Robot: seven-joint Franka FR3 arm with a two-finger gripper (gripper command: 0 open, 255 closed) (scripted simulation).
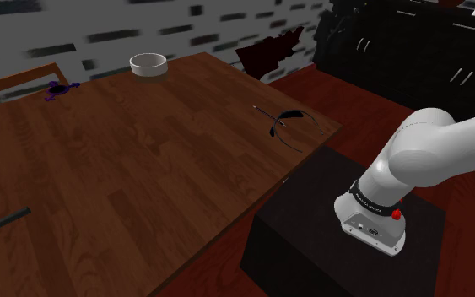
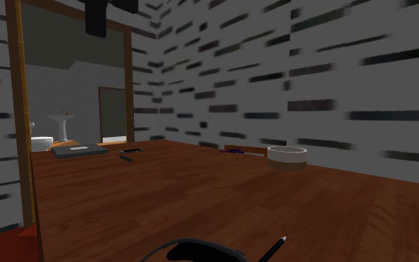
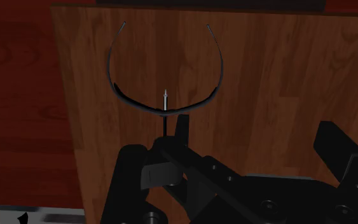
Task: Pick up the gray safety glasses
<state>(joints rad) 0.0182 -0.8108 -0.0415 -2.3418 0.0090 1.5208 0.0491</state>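
1. My all-black two-finger gripper (image 3: 255, 124) hangs over the brown wooden table (image 3: 266, 63). Its fingers are apart, with nothing between them.
2. Just ahead lie the dark, thin-framed safety glasses (image 3: 139, 104), flat near the table edge closest to my stand. The front bar faces me and the two arms curve away.
3. A thin dark stick with a pale tip (image 3: 165, 95) crosses the front bar.
4. I judge the glasses light, springy, slick and easily bent. The thicker front bar, just beside the stick, looks the best place to pinch.
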